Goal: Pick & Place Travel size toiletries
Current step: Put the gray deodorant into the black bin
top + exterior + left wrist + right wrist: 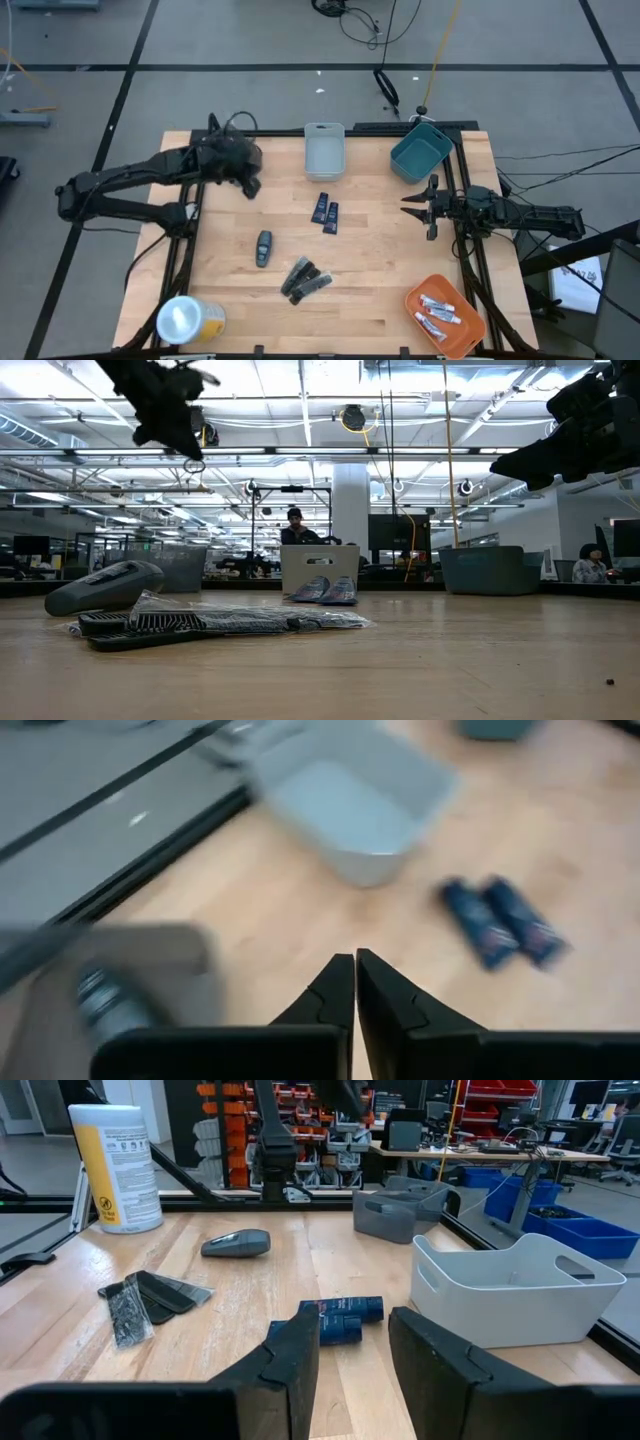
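L gripper (pixel 252 187) jaws together, empty, near table's far-left corner. R gripper (pixel 415 206) jaws apart, empty, by right edge.

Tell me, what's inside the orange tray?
The orange tray holds a few silvery-white tubes, lying loose. Anything beneath them is covered, so I cannot tell.
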Controlling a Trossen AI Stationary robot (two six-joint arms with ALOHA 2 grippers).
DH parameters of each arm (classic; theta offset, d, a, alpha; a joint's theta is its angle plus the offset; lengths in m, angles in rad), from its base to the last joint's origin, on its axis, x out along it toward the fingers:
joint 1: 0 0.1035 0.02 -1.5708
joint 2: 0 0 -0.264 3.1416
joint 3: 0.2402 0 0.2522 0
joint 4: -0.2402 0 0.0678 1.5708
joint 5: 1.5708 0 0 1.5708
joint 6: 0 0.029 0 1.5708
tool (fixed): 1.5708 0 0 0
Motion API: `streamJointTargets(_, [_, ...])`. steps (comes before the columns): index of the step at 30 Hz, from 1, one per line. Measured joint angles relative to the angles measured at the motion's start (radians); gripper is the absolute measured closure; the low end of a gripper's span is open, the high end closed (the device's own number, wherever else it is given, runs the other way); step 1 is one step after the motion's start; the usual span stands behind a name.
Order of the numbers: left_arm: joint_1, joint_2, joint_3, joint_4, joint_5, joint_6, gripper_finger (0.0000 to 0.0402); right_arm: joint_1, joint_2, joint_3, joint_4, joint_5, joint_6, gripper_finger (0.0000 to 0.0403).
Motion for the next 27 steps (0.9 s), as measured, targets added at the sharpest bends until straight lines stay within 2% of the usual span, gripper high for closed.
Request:
streamJointTargets(6, [-0.215, 0.001, -0.039, 0.146, 0.013, 0.07, 0.0393, 0.0, 0.0, 0.0, 0.0, 0.0, 0.0, 0.0289])
streamJointTargets(12, [-0.375, -0.011, -0.139, 0.302, 0.01, 0.066, 0.0396, 0.0, 0.0, 0.0, 0.0, 0.0, 0.0, 0.0289])
streamJointTargets(27, [-0.616, -0.122, -0.497, 0.769, -0.06, -0.028, 0.0398, 0.0, 0.0, 0.0, -0.004, 0.0, 0.0, 0.0289])
